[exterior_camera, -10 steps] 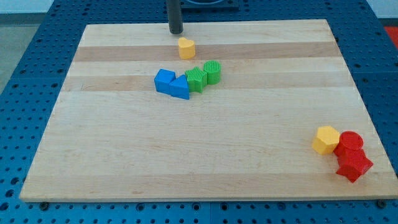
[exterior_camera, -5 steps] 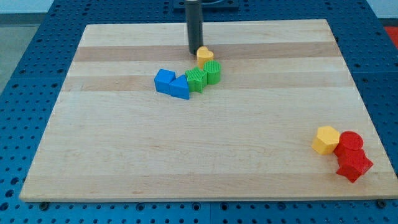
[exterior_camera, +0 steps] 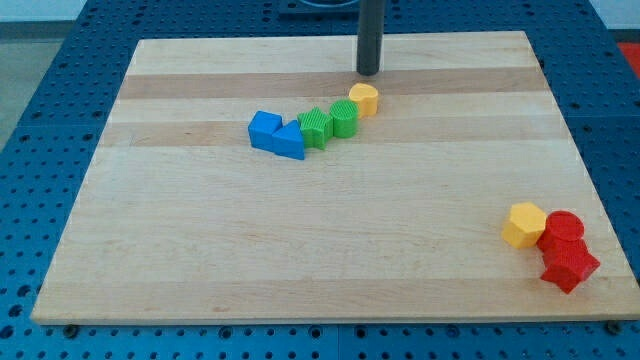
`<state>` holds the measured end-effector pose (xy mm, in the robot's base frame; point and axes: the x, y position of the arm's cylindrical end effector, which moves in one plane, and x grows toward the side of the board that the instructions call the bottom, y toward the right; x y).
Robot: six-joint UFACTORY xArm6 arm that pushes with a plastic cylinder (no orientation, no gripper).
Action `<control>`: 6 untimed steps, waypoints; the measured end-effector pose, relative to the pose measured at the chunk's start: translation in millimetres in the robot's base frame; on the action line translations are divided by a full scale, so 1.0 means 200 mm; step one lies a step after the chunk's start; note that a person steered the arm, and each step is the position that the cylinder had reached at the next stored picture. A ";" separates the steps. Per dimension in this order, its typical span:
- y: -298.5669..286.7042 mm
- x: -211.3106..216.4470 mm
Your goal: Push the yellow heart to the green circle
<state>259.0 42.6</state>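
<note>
The yellow heart (exterior_camera: 364,98) lies in the upper middle of the board, touching the upper right side of the green circle (exterior_camera: 343,118). A second green block (exterior_camera: 316,127), ribbed on top, sits against the circle's left. My tip (exterior_camera: 369,72) is just above the yellow heart in the view, a small gap apart from it.
Two blue blocks (exterior_camera: 265,130) (exterior_camera: 289,141) sit left of the green pair, touching them. At the lower right a yellow hexagon (exterior_camera: 523,224), a red cylinder (exterior_camera: 563,227) and a red block (exterior_camera: 569,264) cluster near the board's (exterior_camera: 120,250) edge.
The yellow heart slid right and down from the left of the green circle's top to its upper right side. My tip moved right across the board's top and is now off the heart.
</note>
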 end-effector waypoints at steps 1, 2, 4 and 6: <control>-0.12 0.04; -0.14 0.17; -0.07 0.34; 0.15 0.62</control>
